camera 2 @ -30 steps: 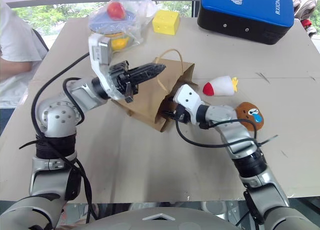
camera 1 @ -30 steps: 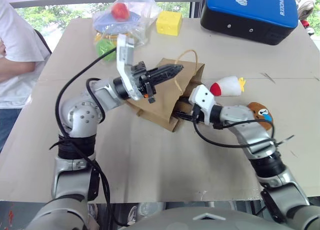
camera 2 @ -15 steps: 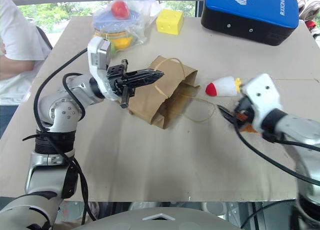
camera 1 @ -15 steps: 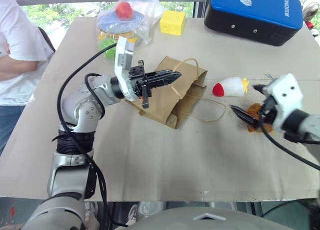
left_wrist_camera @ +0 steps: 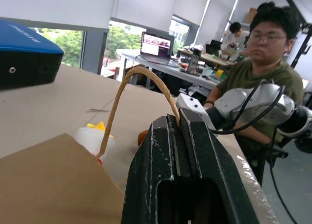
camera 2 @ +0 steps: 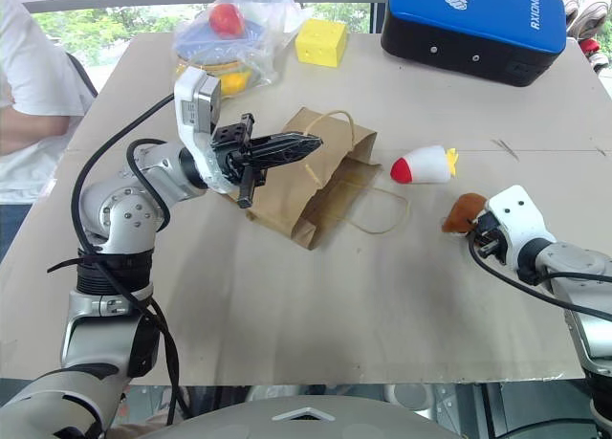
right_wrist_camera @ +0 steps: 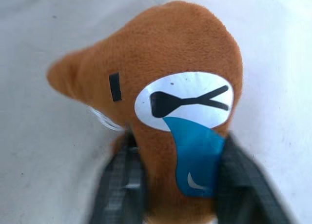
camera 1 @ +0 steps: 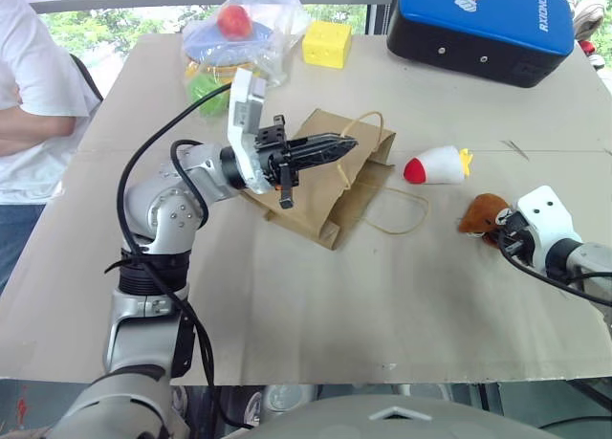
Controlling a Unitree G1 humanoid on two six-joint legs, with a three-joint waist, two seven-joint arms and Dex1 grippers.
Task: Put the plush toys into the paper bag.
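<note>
My left gripper [camera 1: 350,143] is raised over the brown paper bag [camera 1: 311,190] and shut on one of its cord handles [left_wrist_camera: 141,77]. The bag lies on its side mid-table, its mouth towards the right, and its other cord loop [camera 1: 400,212] rests on the table. Right of the bag lies the white cone toy [camera 1: 436,164], red tip towards the bag. Further right, the brown bear head [right_wrist_camera: 170,82] with a blue tear sits on the table. My right gripper [right_wrist_camera: 178,158] is shut on the bear, one finger pressing each side.
A yellow holed block [camera 1: 325,44] and a clear plastic bag of colourful toys [camera 1: 239,32] sit at the table's far edge. A blue case [camera 1: 483,28] stands at the far right. One person [camera 1: 29,104] sits at the left, another [left_wrist_camera: 258,72] sits beyond the table.
My right gripper swung from the bag's mouth out to the right, dropped to the bear head and closed on it. The left gripper kept hold of the handle in place.
</note>
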